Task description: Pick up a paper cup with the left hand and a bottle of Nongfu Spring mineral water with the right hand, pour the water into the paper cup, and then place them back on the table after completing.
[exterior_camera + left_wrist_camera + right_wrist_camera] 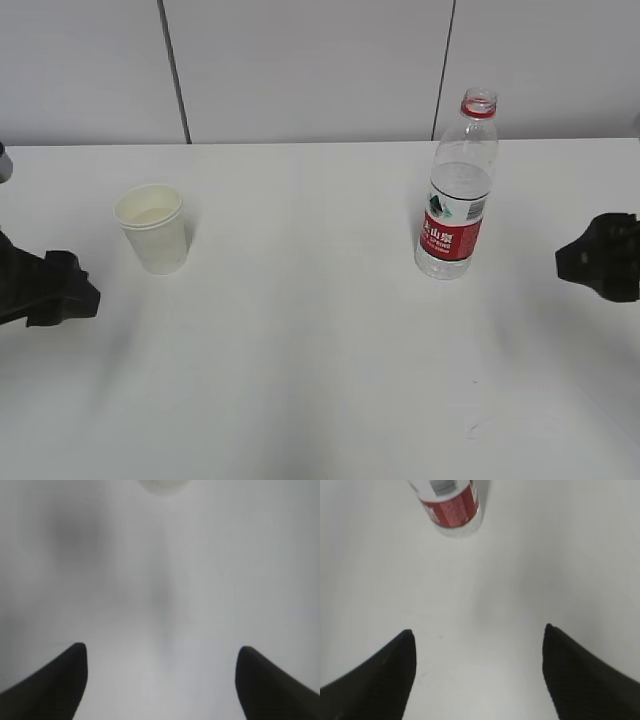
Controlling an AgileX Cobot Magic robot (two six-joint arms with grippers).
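Observation:
The white paper cup (153, 228) stands upright on the white table (320, 350) at the left; its base just shows at the top edge of the left wrist view (163, 485). The clear water bottle (458, 190) with a red label and no cap stands upright at the right, and its lower part shows in the right wrist view (451, 506). My left gripper (70, 290) is open and empty, a little left and in front of the cup (160, 652). My right gripper (575, 262) (477, 635) is open and empty, right of the bottle.
A grey panelled wall (300, 70) runs behind the table's far edge. Nothing else stands on the table between the cup and the bottle.

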